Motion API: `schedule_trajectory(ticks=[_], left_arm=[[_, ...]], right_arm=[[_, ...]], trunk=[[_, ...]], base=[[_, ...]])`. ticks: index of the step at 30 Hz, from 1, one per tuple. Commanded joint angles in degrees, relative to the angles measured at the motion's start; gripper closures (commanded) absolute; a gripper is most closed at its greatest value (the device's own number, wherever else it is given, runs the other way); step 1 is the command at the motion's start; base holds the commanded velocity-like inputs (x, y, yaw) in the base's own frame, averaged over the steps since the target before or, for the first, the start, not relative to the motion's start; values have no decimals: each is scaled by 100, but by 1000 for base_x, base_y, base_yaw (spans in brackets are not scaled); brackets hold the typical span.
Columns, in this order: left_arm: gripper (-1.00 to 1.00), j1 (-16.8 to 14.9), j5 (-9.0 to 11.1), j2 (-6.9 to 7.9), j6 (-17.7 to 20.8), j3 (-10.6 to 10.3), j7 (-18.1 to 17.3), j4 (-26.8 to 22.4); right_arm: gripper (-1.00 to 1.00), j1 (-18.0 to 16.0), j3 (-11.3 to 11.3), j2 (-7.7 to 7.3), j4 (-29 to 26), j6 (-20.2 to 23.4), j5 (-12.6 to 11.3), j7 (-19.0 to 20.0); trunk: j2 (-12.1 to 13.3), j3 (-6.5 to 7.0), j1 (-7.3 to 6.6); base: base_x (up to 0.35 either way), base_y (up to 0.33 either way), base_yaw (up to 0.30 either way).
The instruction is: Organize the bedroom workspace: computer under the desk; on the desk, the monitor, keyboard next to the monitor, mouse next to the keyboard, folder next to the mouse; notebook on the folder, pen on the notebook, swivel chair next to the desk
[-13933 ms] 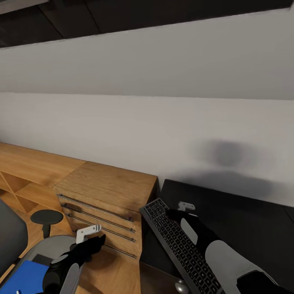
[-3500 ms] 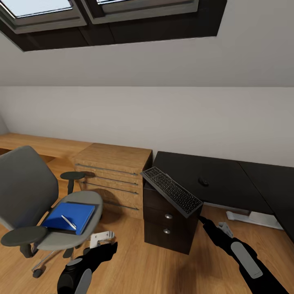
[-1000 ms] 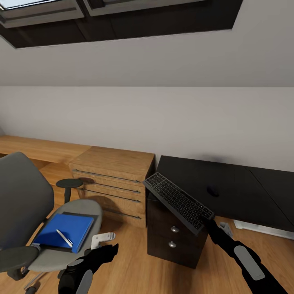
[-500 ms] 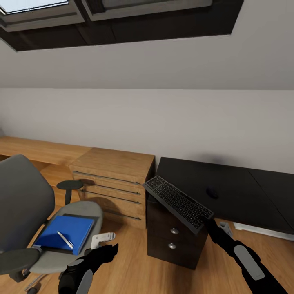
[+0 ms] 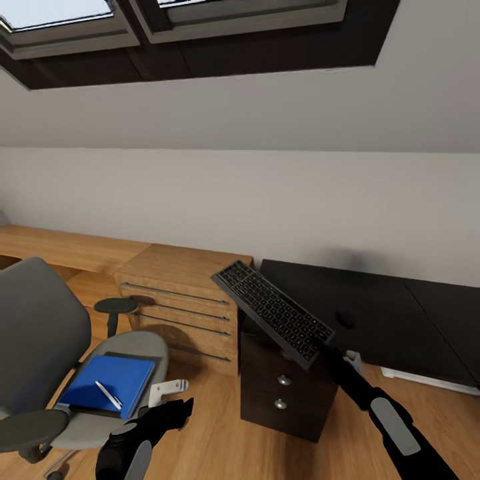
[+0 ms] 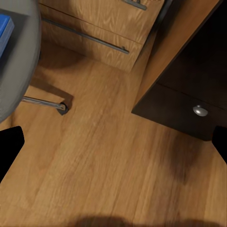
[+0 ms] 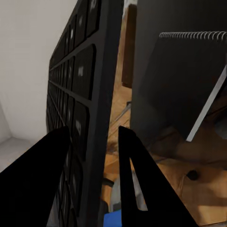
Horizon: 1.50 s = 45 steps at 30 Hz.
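My right gripper (image 5: 325,350) is shut on the lower end of the keyboard (image 5: 273,312), which hangs tilted above the left end of the black desk (image 5: 387,320). In the right wrist view the keyboard's edge (image 7: 90,118) sits between the two fingers (image 7: 137,179). The small black mouse (image 5: 345,319) lies on the desk. The swivel chair (image 5: 37,327) stands at the left, with the blue folder (image 5: 107,380) and the white pen (image 5: 109,395) on its seat. My left gripper (image 5: 170,403) hangs open over the floor beside the chair. I can make out the notebook in the right wrist view. Monitor and computer are out of view.
A light wooden chest (image 5: 187,293) with bar handles stands between the chair and the desk's dark drawer unit (image 5: 283,393). Wood plank floor (image 6: 104,156) lies under my left gripper. A grey wall and sloped skylights rise behind.
My right gripper has lifted the keyboard higher and to the left over the last second. Since the earliest frame the view has backed away from the desk, with the keyboard taken off it.
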Motion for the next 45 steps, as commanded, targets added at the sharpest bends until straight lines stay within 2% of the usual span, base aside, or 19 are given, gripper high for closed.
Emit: schedule_trajectory(ticks=[1, 5, 7, 14, 15, 17, 21, 25, 26, 27, 31, 36, 40, 42, 45], left_arm=[[-100, -4, 60, -1, 18, -4, 53, -6], [-100, -4, 59, -2, 18, -10, 53, 0], [-100, -4, 59, -2, 18, -12, 53, 28], [-100, -4, 59, -2, 18, -59, 53, 87], [-100, -4, 59, -2, 18, -133, 53, 110], [-100, -4, 59, -2, 18, -151, 52, 115], [-100, -4, 59, -2, 18, -160, 50, 118], [-100, -4, 59, -2, 18, -162, 46, 130], [-100, -4, 59, -2, 18, -162, 45, 146], [-100, -4, 59, -2, 18, -162, 45, 157], [-100, -4, 59, -2, 18, -162, 44, 162], [-100, -4, 59, -2, 18, -162, 44, 163], [-100, -4, 59, -2, 18, -162, 44, 163], [-100, -4, 59, -2, 18, -162, 44, 163], [-100, -4, 59, -2, 18, -162, 44, 163]], right_arm=[[100, -3, -9, 14, -16, 41, -53, 34], [100, -3, -44, 173, -66, -9, -65, 45], [100, -3, -82, 297, -71, -299, -71, 16], [100, -3, -159, 359, -73, -818, -153, -122], [100, -3, -403, 379, -73, -971, -337, -139], [100, -3, -490, 383, -73, -1008, -506, -146], [100, -3, -546, 375, -70, -1037, -838, -150], [100, -3, -559, 369, -65, -1053, -905, -156], [100, -3, -606, 369, -59, -1060, -924, -167], [100, -3, -834, 377, -33, -1066, -937, -192], [100, -3, -1252, 384, 210, -1069, -946, -346], [100, -3, -1460, 386, 380, -1069, -998, -438], [100, -3, -1498, 386, 456, -1126, -1359, -592], [100, -3, -1498, 390, 495, -1375, -1642, -843], [100, -3, -1493, 388, 509, -1651, -1932, -993]], trunk=[[38, 12, -23], [198, 84, -110], [198, 84, -110], [198, 84, -110], [198, 84, -110], [198, 84, -110], [198, 86, -110], [198, 87, -110], [198, 87, -110], [198, 87, -110], [198, 87, -110], [198, 87, -110], [198, 87, -110], [198, 87, -110], [198, 87, -110]], base=[[0, 0, 0], [0, 0, 0], [0, 0, 0], [0, 0, 0], [0, 0, 0], [0, 0, -6], [0, 0, -105], [0, 0, -219], [0, 0, -247], [0, 0, -257], [0, 0, -260], [0, 0, -262], [0, 0, -262], [0, 0, -262], [0, 0, -263]])
